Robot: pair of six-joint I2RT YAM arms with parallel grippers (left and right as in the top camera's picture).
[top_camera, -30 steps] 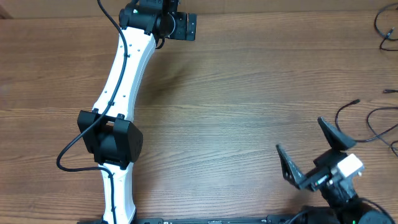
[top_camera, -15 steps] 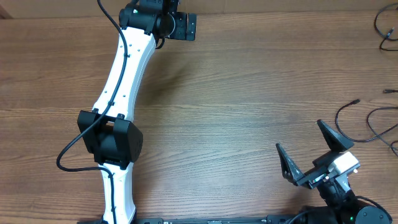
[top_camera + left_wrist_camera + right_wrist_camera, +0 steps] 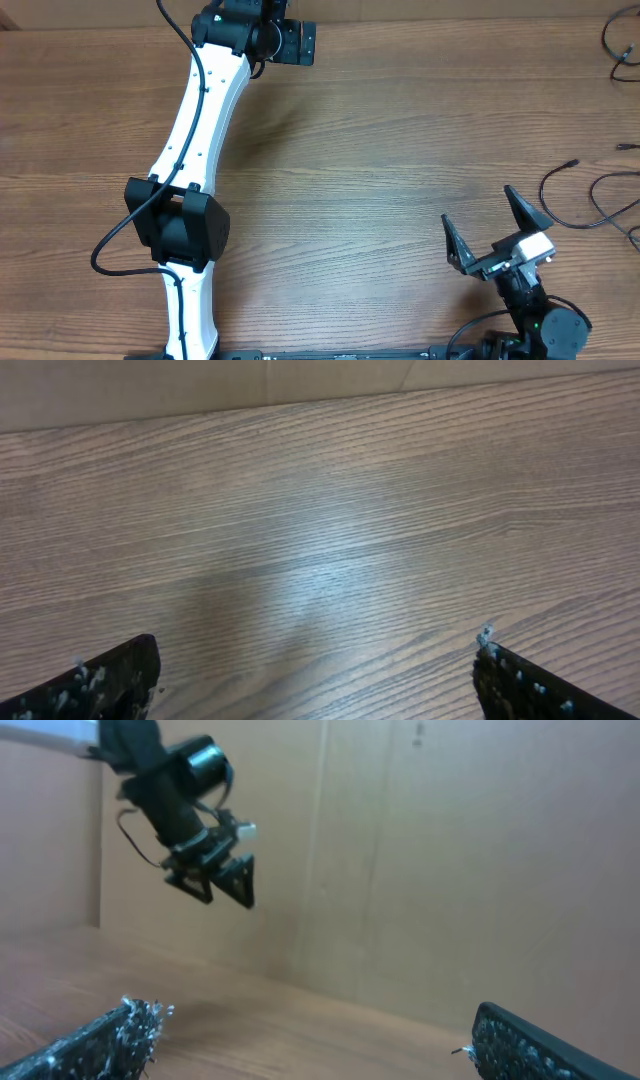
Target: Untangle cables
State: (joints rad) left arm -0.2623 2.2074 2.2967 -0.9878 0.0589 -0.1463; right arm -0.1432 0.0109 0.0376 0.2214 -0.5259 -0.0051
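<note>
your left gripper (image 3: 315,678) hangs spread wide and empty over the table (image 3: 380,150) near its far edge. your right gripper (image 3: 480,212) is spread wide too, grasping nothing, at the near edge. the cables (image 3: 592,200) lie loose along the right side, just beyond it, untouched.

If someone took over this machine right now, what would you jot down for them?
Left claw: open, empty, over the brown wooden table at its far side.
Right claw: open, empty, near its base.
Thin black cables: at the table's right edge, partly out of frame, untouched.
Done: nothing visible.
Left: reach the cables, separate them.
</note>
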